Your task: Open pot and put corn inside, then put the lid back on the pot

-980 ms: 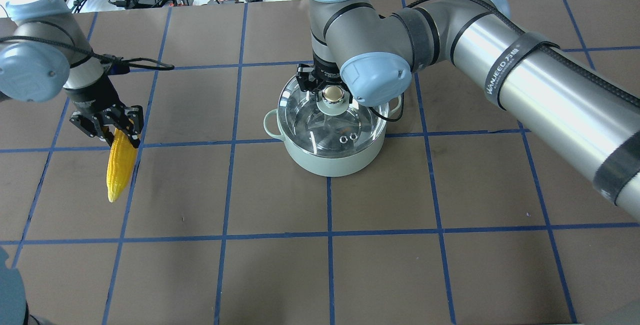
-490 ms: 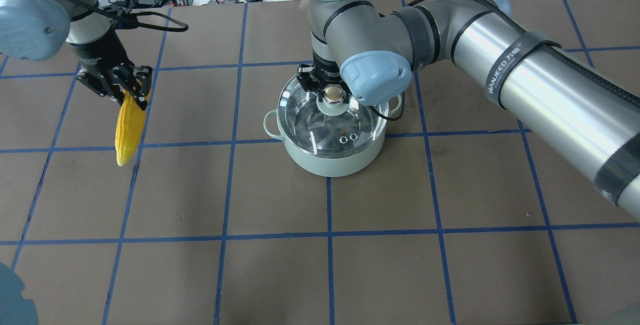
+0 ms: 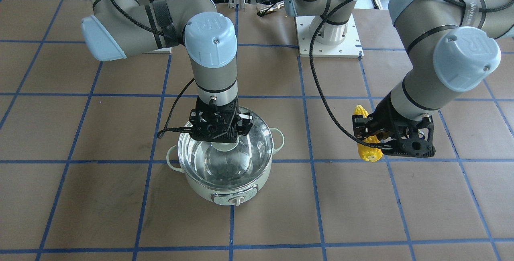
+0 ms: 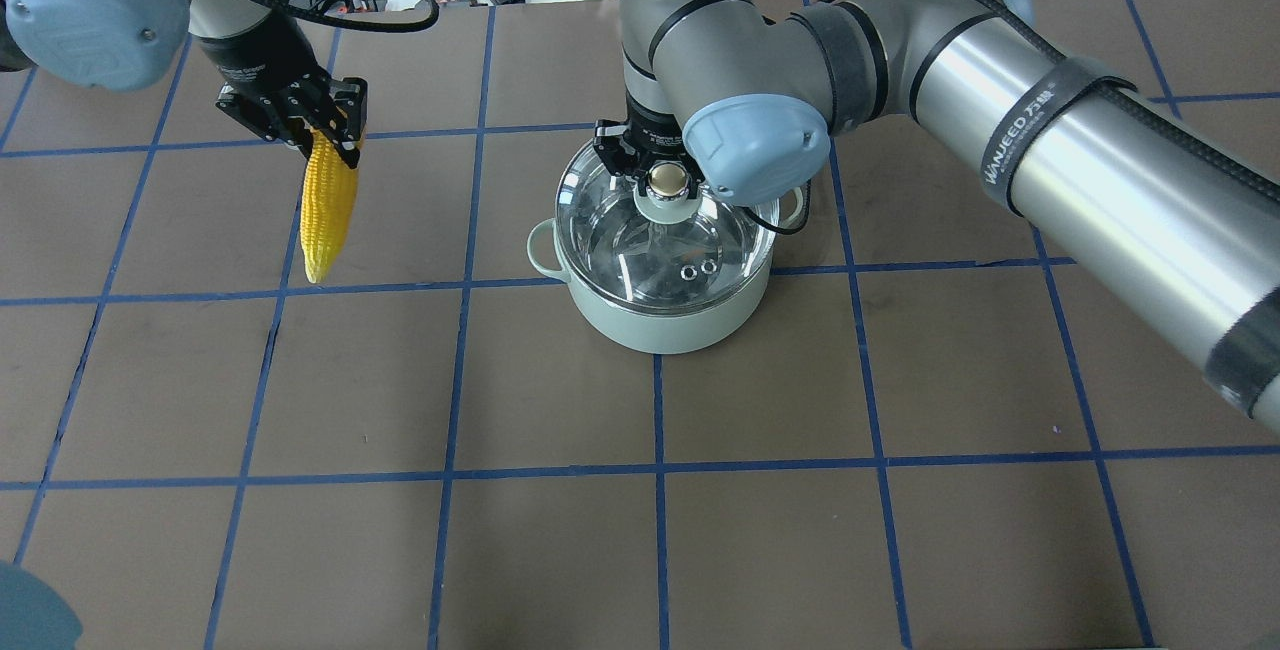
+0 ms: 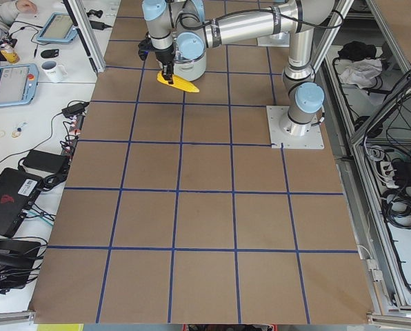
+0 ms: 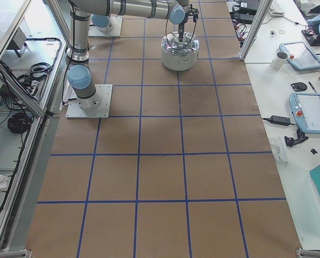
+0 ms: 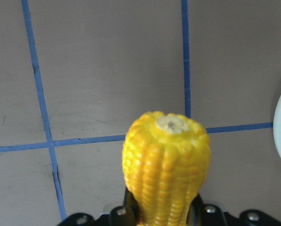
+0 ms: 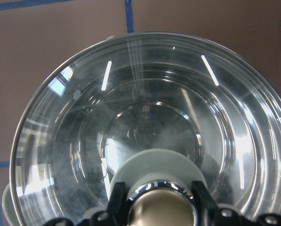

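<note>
swinging in from the left over the last second, the left gripper has brought the corn nearer the pot, though they are well apart yet. its jaws are clamped on the thick end, tip sticking out sideways. the right gripper hasn't moved, closed round the knob. the lid sits on the pot, so it likely must lift before the corn arrives.

lid sits on pot; corn hangs well apart to its left.
</note>
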### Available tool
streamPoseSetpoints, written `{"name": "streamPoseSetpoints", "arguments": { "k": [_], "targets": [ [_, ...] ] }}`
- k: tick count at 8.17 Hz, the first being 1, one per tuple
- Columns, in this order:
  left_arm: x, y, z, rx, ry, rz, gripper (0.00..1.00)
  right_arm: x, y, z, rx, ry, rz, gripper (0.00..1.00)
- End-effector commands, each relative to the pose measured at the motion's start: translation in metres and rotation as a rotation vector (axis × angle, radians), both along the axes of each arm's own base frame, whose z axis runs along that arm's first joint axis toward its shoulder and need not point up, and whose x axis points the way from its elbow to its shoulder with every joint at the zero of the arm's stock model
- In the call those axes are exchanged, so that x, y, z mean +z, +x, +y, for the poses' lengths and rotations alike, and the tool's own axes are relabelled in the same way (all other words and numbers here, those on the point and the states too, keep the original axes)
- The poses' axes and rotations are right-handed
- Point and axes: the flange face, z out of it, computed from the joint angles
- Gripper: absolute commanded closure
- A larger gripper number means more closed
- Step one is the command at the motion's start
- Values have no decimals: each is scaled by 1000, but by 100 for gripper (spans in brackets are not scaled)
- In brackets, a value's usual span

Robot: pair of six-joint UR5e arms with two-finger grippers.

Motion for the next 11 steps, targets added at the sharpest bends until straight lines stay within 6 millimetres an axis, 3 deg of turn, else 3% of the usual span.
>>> {"name": "streamPoseSetpoints", "arguments": {
  "k": [1, 3, 5, 6, 8, 9, 11],
  "targets": [
    [7, -40, 4, -22, -18, 9, 100, 71, -34, 12, 63, -22, 4, 100],
    [12, -84, 6, 73, -25, 61, 100, 133, -131, 23, 39, 0, -13, 100],
    [32, -137, 12, 124, -44, 154, 100, 169, -215, 46, 99, 50, 5, 100],
    [37, -161, 16, 126, -61, 184, 100, 181, -240, 60, 104, 70, 5, 100],
    [29, -213, 16, 109, -85, 315, 100, 178, -247, 68, 107, 114, -1, 100],
    [18, -229, 9, 82, -116, 331, 100, 178, -247, 69, 107, 118, 6, 100],
    [-18, -241, -8, 53, -126, 334, 100, 178, -247, 70, 105, 121, 6, 100]
  ]
}}
